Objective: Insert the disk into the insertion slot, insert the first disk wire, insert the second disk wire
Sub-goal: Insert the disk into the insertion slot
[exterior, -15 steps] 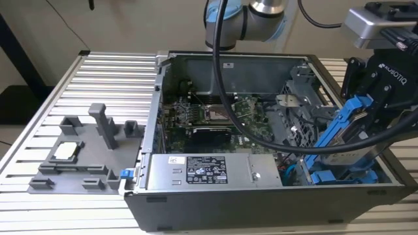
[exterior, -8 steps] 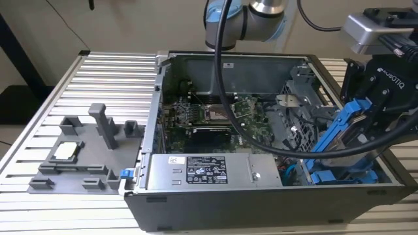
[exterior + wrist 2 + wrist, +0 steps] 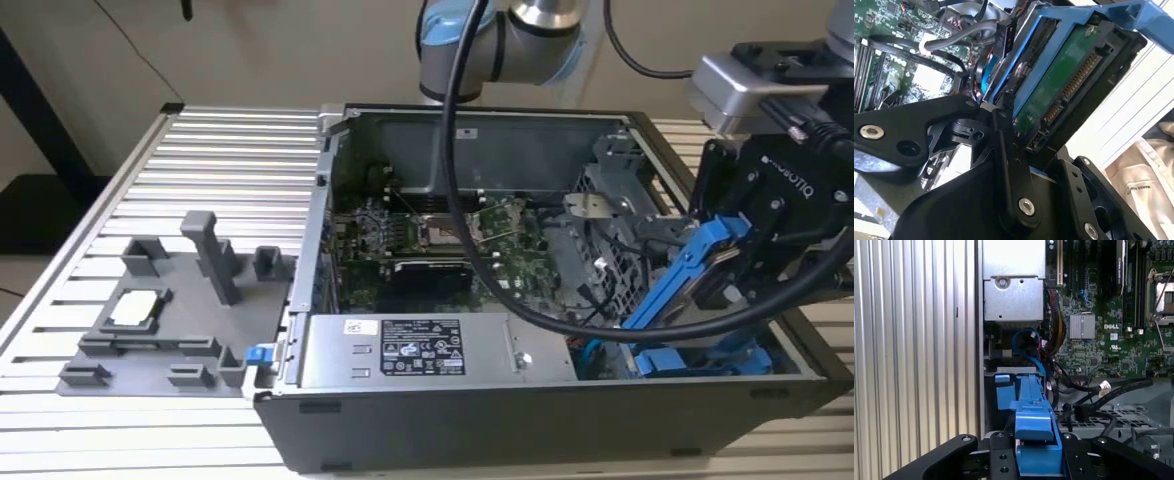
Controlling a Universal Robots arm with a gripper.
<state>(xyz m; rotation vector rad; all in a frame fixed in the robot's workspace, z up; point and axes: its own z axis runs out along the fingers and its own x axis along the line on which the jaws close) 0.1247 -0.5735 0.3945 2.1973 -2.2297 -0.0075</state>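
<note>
**Disk clamped in the pincer, tilted over the drive cage corner**

- Pincer: you have it closed on the disk. In the first wrist view the black fingers sit on either side of the blue frame, pressed against it.
- Disk position: in the exterior view it hangs steeply tilted at the exterior view's right side of the open computer case. Its upper end is at the pincer and its lower end dips inside the case wall. It is not lying flat in any bay.
- Insertion slot: the grey perforated cage stands just behind the tilted disk. I cannot tell whether the two touch.
- Disk underside: the second wrist view shows the green circuit board facing the camera. Its row of connector contacts is exposed along one edge.
- First wrist view: the disk appears edge-on.
- Near the disk: black cables lie loose across the perforated plate, and a blue cable loops beside the power-supply box.
- Surroundings: the motherboard fills the case floor. The case stands on the slatted desk, with a grey fixture tray right beside it at the exterior view's left.
</note>
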